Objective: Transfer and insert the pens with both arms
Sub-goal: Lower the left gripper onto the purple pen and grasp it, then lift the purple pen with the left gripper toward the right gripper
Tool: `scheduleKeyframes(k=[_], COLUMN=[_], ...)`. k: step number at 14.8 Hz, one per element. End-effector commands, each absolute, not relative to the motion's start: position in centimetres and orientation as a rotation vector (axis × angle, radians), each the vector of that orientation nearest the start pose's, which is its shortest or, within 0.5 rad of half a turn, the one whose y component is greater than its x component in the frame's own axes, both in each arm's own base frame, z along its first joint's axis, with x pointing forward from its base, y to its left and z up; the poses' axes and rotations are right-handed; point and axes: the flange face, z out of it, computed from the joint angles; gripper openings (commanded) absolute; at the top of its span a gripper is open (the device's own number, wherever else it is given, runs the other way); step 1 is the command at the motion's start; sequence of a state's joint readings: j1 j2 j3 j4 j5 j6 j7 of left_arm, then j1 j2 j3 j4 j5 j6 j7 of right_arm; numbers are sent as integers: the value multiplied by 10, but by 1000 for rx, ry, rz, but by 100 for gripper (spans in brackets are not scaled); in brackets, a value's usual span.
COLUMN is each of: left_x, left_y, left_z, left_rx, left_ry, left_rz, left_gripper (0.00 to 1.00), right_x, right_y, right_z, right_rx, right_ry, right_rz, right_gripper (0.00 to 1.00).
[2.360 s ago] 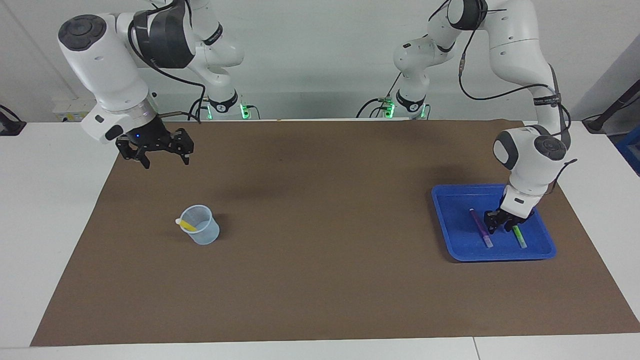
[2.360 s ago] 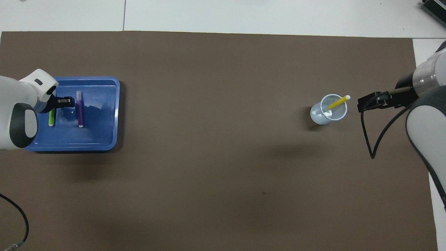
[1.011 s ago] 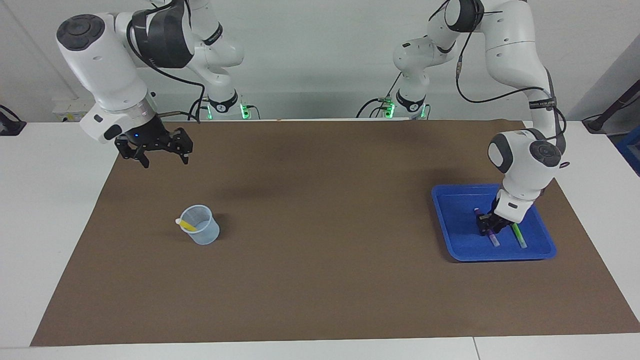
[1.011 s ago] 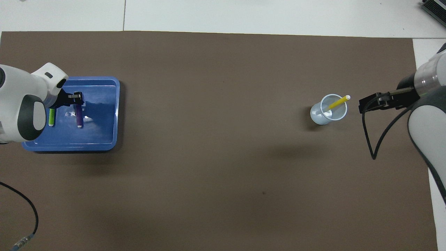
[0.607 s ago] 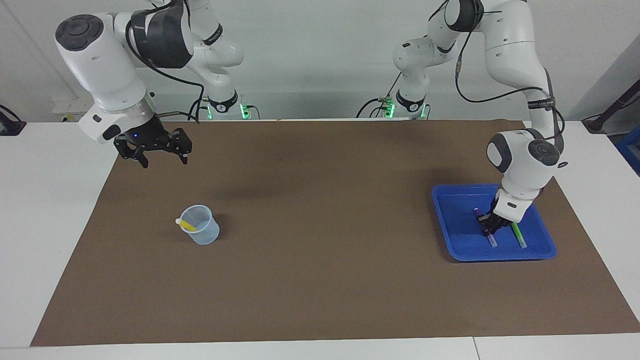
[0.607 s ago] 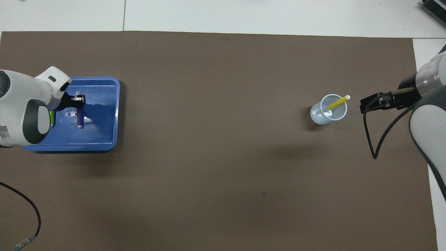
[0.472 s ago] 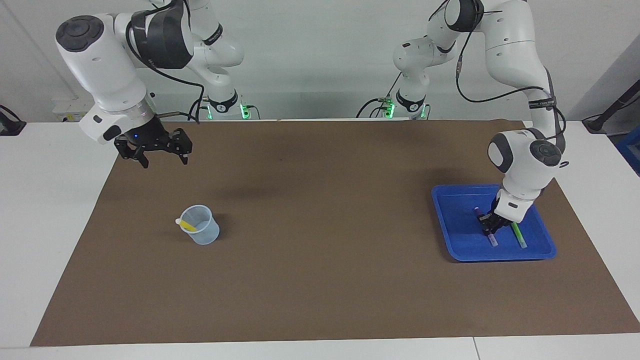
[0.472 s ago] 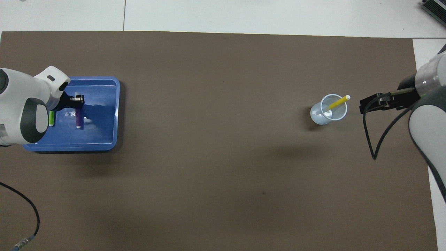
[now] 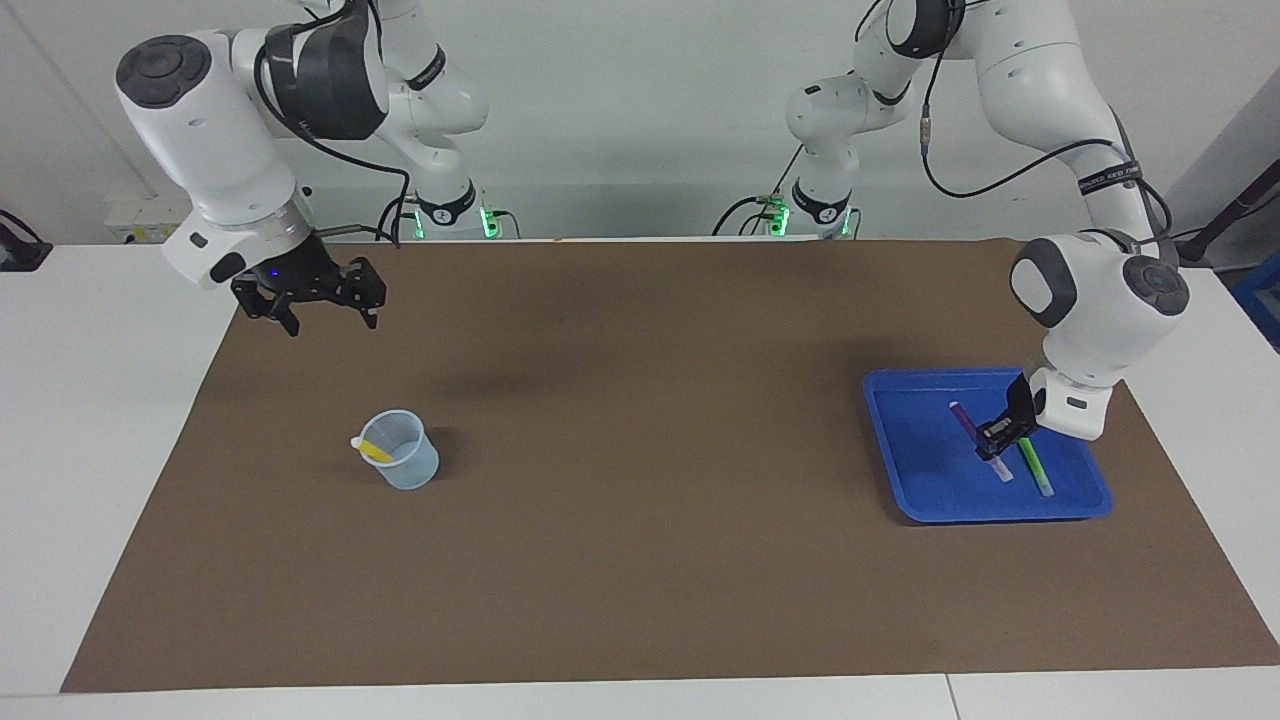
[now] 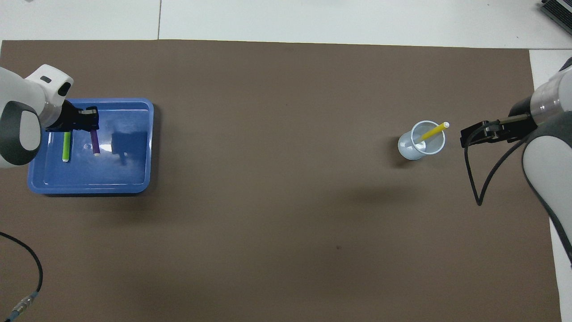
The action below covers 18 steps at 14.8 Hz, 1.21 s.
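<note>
Facing view: left end effector [image 9: 998, 438] clamped on the purple pen [image 9: 975, 432], lifted clear above the blue tray [image 9: 915, 480] at the left arm's end of the counter [image 9: 640, 560]. Green pen [image 9: 1036, 466] lying flat in the tray just beside. Yellow pen [image 9: 374, 450] leaning in the clear cup [image 9: 405, 464] toward the right arm's end. Right end effector [image 9: 322, 307] waiting with fingers spread wide over the brown mat [image 9: 640, 400].

I see two distant, opposed views: one high across the table [image 9: 640, 690], facing both arm bases; one steeply down from above them. Both share the brown mat [image 10: 286, 223], with the tray [image 9: 900, 470] under my left gripper [image 9: 998, 440].
</note>
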<state>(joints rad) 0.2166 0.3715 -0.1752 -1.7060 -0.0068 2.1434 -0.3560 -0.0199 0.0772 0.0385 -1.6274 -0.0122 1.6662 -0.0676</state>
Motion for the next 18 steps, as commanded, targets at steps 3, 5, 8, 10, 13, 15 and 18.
scheduleKeyframes(k=[3,5,8,10,13,15,18], left_x=[650,643,626,616,599,589,574], left_y=[-37,-76,-136,-178,-233,-261,-306], left_z=[420,433,447,452,462,474,483], left_rx=[-3024,-2930,-2799,-2694,-2580,-2517,-2397], left_ry=[-1225,-1583,-1795,-1983,-2140,-2253,-2470], left_rz=[-66,12,78,123,153,156,180], left_gripper=[0,0,0,0,0,0,0], right_x=[566,566,565,564,561,567,576], right_y=[7,2,-9,-2,10,19,48], right_z=[555,555,554,555,557,562,565], right_rx=[-3152,-3076,-2998,-2954,-2794,-2728,-2613], right_ry=[-139,-85,-57,-69,-23,-4,12], right_rz=[64,55,61,62,35,-29,-94], right_gripper=[100,100,100,100,100,100,100])
